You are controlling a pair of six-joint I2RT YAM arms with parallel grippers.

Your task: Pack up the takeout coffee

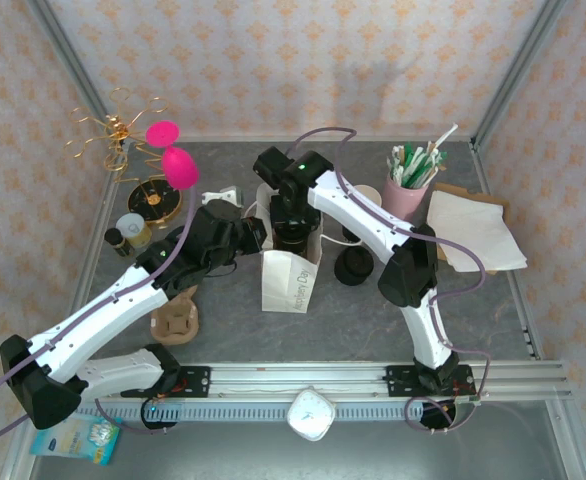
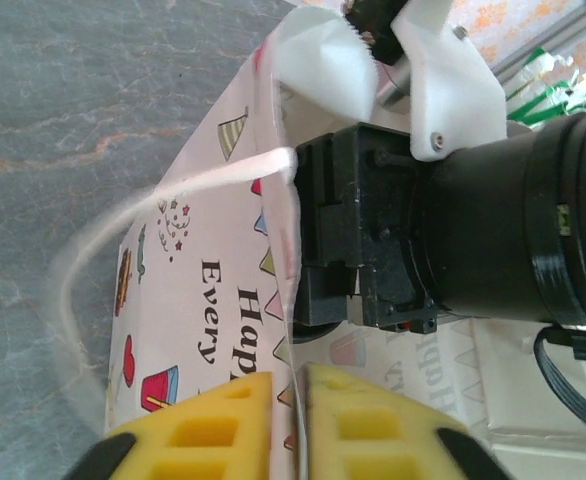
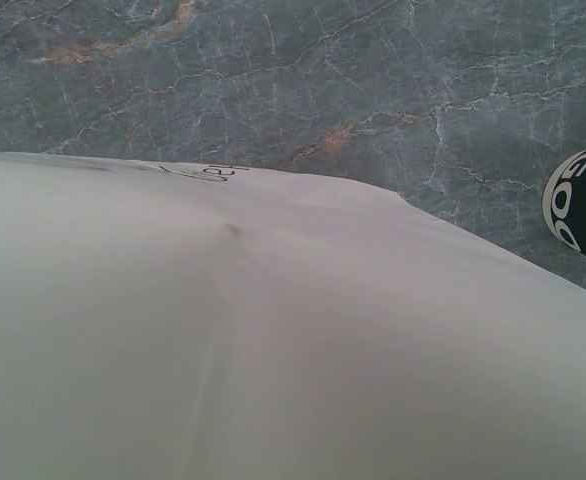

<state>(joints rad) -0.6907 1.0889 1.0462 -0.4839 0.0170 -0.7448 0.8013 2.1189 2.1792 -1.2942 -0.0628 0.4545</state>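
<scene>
A white paper bag (image 1: 288,283) printed with party pictures stands at the table's middle. My left gripper (image 1: 256,235) is shut on the bag's left rim; in the left wrist view the yellow fingertips (image 2: 291,400) pinch the thin paper edge of the bag (image 2: 203,300). My right gripper (image 1: 293,238) reaches down into the bag's open mouth, and its black body (image 2: 373,240) shows just past the rim. Its fingers are hidden, and the bag's white wall (image 3: 273,350) covers most of the right wrist view. The takeout coffee shows in part in the bag's mouth, under my right gripper.
Loose black lids (image 1: 354,266) lie right of the bag, and a black cup with printed letters shows in the right wrist view. A pink cup of straws (image 1: 409,185), napkins (image 1: 476,235), lidless cups (image 1: 368,197) and a cardboard carrier (image 1: 178,320) stand around.
</scene>
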